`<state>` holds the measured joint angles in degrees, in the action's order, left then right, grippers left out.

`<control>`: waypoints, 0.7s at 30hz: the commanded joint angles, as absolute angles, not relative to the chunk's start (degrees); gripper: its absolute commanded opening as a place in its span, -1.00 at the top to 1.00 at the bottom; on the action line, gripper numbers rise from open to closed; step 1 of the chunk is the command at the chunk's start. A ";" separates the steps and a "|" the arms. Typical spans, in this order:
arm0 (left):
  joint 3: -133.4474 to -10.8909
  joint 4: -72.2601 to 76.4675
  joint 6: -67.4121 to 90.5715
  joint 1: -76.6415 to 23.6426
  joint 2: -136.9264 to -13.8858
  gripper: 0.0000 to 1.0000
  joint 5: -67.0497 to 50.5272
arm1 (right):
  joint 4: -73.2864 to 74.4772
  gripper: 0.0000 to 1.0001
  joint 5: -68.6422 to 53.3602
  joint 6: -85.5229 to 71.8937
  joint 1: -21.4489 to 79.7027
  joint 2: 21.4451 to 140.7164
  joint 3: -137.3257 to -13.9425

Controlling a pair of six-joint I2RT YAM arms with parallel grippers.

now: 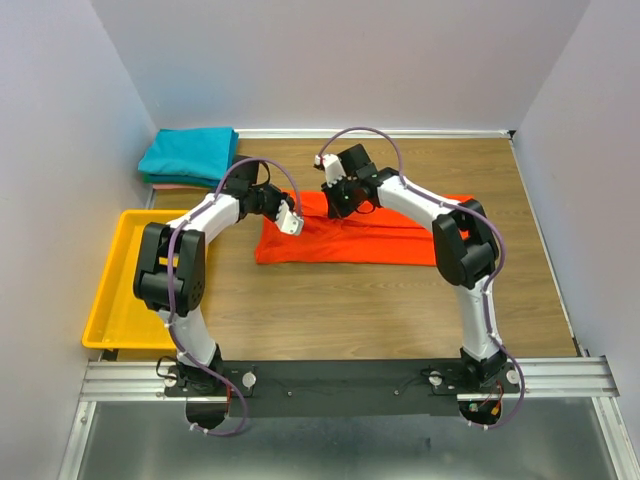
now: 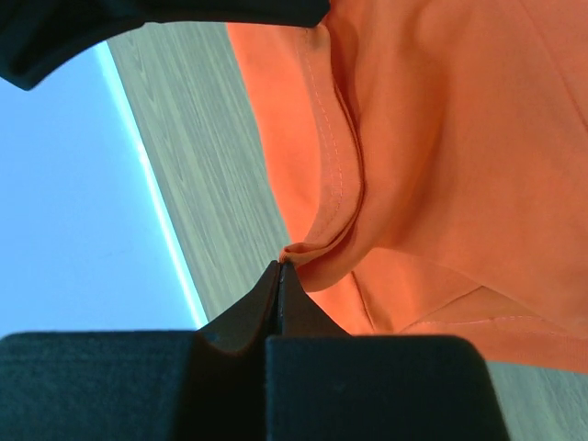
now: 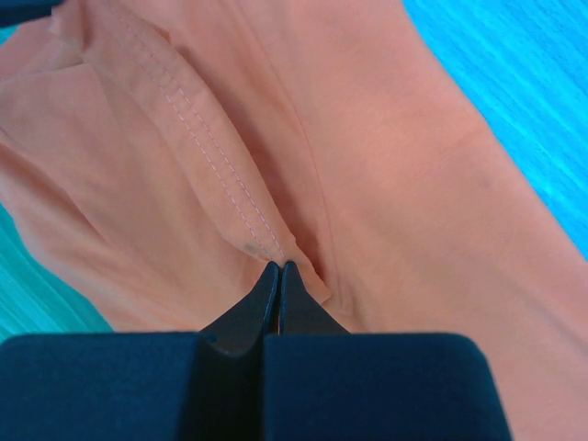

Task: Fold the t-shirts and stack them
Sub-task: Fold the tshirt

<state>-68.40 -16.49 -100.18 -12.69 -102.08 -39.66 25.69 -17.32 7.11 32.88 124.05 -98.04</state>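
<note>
**Two shirts stacked, one left to fold**

On the table (image 1: 350, 310), the orange-red shirt (image 1: 360, 240) lies as a long band, only half folded, I think. The teal shirt (image 1: 190, 152) sits folded on the pink shirt (image 1: 163, 185) in the far left corner. Both the left gripper (image 2: 278, 268) and right gripper (image 3: 278, 266) pinch the orange-red shirt inside its outer edge.
</note>
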 commanded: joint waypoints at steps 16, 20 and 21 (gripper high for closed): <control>-73.38 -9.76 -94.84 -11.95 -108.45 1.00 -40.08 | 26.28 0.99 -11.52 8.17 31.82 125.77 -100.19; -74.27 -9.32 -94.04 -11.95 -110.12 1.00 -39.90 | 26.28 0.99 -10.90 8.09 31.38 125.33 -100.81; -74.53 -9.06 -94.04 -11.95 -110.47 1.00 -39.82 | 26.28 0.99 -10.72 8.17 31.29 125.33 -100.81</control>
<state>-72.73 -10.63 -95.50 -12.36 -108.77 -39.64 25.85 -12.91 7.60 32.08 125.19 -98.94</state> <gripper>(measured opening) 0.006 0.010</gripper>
